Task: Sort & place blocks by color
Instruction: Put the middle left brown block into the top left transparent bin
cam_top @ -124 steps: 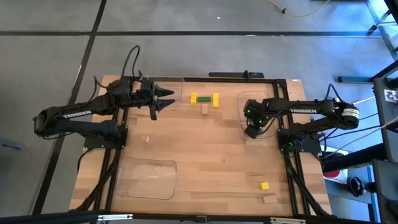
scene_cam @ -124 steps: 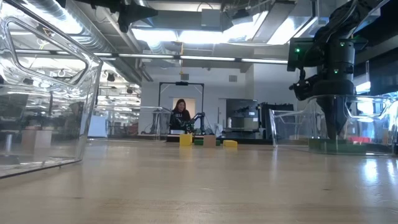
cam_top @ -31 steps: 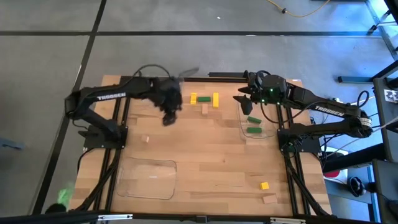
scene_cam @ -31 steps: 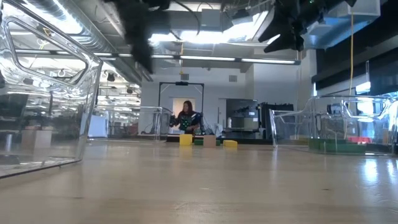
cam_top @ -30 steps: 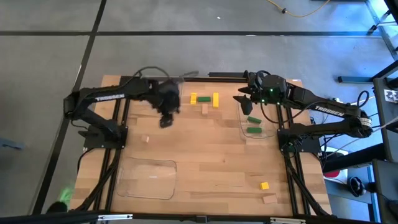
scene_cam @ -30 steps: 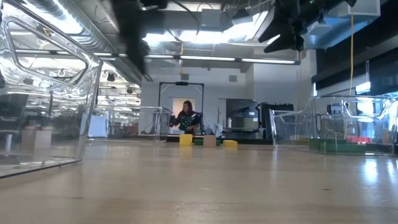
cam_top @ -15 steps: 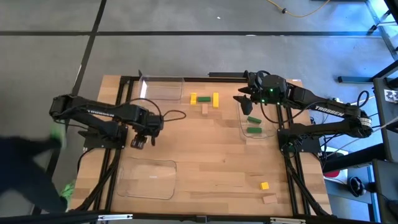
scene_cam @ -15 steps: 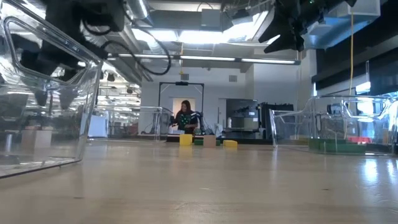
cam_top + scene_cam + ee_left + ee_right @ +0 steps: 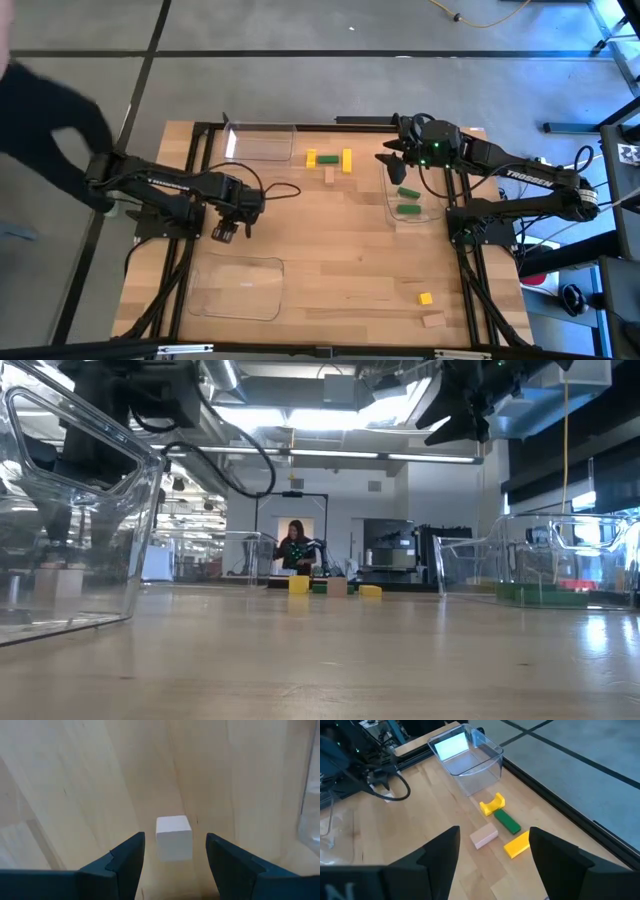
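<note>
The left pincer [image 9: 227,232] has swung from the far tray down to the left side of the bench [image 9: 330,250], so a tan pick looks imminent. It hangs low, fingers wide, straddling the tan cube [image 9: 173,838]. The right pincer [image 9: 392,157] waits open above the right tray [image 9: 392,212]

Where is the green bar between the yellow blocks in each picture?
High view: the green bar lies near the table's far edge, in the middle, between two yellow blocks.
Low view: far back, a dark sliver left of the tan block.
Right wrist view: middle of the picture, beside the tan block.
Left wrist view: not in it.
Shared landmark: the tan block next to it.
</note>
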